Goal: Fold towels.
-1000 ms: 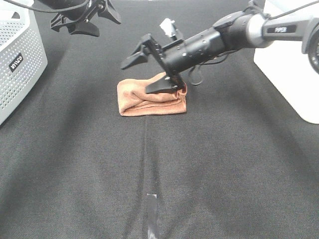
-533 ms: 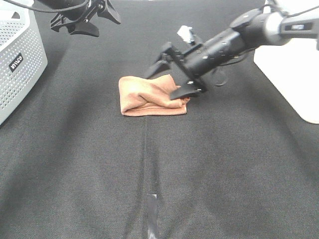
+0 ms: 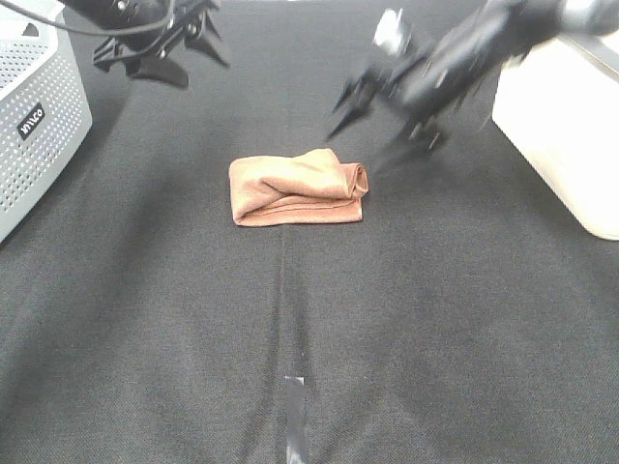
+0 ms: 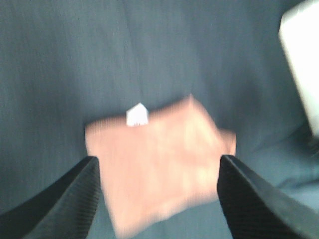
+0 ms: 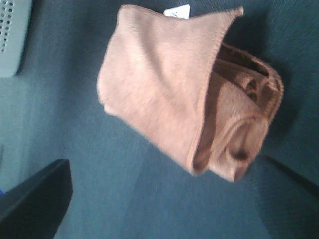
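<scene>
The reddish-brown towel (image 3: 298, 188) lies folded in a thick bundle on the black table (image 3: 309, 338), rolled edges at its right end. My right gripper (image 3: 372, 135) is open and empty, blurred by motion, above and to the right of the towel. My left gripper (image 3: 179, 60) is open and empty at the far left, well clear of the towel. The left wrist view shows the towel (image 4: 159, 159) with its white tag (image 4: 137, 115) between open fingers (image 4: 55, 199). The right wrist view shows the towel (image 5: 189, 94), its tag (image 5: 178, 11) and both fingers (image 5: 35, 199).
A grey perforated basket (image 3: 34, 116) stands at the left edge, also in the right wrist view (image 5: 12, 30). A white box (image 3: 571, 126) stands at the right edge, also in the left wrist view (image 4: 304, 59). A strip of tape (image 3: 294, 416) marks the front middle.
My right gripper has lifted off the towel's right end and pulled back up and to the right, open. The towel stays folded in place. The left gripper has barely shifted.
</scene>
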